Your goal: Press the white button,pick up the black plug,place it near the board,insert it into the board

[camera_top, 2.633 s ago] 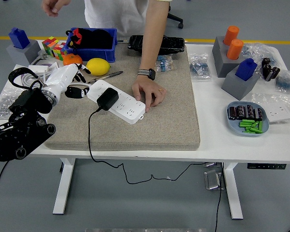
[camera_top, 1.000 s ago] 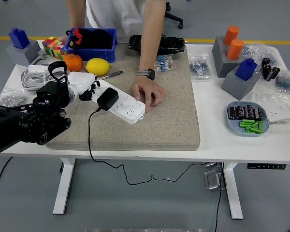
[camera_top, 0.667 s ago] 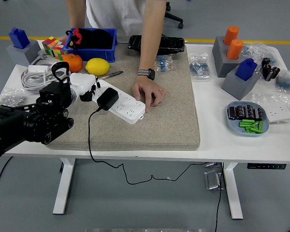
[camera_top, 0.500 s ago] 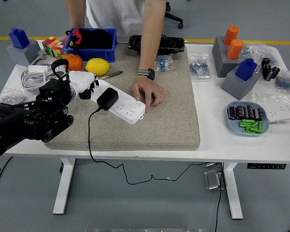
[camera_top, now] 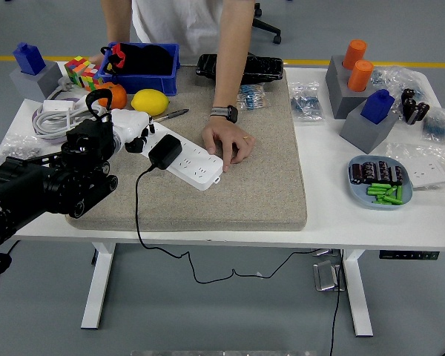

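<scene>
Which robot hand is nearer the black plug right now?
Left. The left robot hand sits just left of the black plug on the power strip; the right one is out of view.

A white table (camera_top: 334,215) stands on grey floor (camera_top: 400,30) crossed by a yellow line (camera_top: 371,64).

Left robot hand (camera_top: 133,133) moved right, reached board (camera_top: 184,156).
</scene>
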### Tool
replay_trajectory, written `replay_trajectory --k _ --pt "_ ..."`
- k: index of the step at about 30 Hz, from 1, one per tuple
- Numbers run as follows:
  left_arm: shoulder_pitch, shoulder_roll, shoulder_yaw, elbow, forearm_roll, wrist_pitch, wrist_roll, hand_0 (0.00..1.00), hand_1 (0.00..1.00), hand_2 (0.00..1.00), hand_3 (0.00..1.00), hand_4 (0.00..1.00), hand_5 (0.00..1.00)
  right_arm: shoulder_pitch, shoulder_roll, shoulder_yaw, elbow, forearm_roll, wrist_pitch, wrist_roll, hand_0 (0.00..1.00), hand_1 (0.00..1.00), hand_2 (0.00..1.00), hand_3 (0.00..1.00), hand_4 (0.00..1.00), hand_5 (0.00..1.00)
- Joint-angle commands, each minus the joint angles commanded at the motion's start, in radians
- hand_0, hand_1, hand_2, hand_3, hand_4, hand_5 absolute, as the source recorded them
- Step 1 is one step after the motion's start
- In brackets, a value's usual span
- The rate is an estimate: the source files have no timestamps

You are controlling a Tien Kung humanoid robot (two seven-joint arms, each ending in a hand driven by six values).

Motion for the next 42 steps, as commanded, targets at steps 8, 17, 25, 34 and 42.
replay_trajectory --k 8,17,25,34,42 --pt "0.008 -0.009 -0.048 0.016 0.046 -0.034 0.003 0.255 0.084 0.121 0.707 0.002 0.046 0.0 0.0 0.003 -0.001 -0.001 0.0 0.001 0.799 0.689 0.685 0.651 0.772 0.403" --pt "0.018 -0.016 -0.078 0.027 0.07 -0.048 0.003 0.251 0.083 0.121 0.705 0.002 0.064 0.003 -0.001 0.0 0.0 -0.001 0.0 0.001 0.801 0.688 0.685 0.651 0.772 0.403" --pt "0.021 -0.016 -0.081 0.024 0.074 -0.052 0.003 0.249 0.083 0.121 0.705 0.002 0.081 0.0 0.0 0.001 -0.002 -0.002 0.0 0.002 0.8 0.689 0.685 0.651 0.772 0.403" --pt "0.01 0.001 -0.042 0.008 0.031 -0.015 -0.003 0.249 0.083 0.121 0.704 0.002 0.097 -0.002 0.004 0.006 -0.003 -0.004 0.0 0.001 0.799 0.689 0.685 0.651 0.771 0.403" --pt "0.007 0.031 0.039 -0.034 -0.049 0.045 -0.005 0.248 0.082 0.12 0.703 0.002 0.11 -0.007 0.006 0.016 -0.003 -0.008 0.001 0.001 0.799 0.689 0.686 0.651 0.771 0.403"
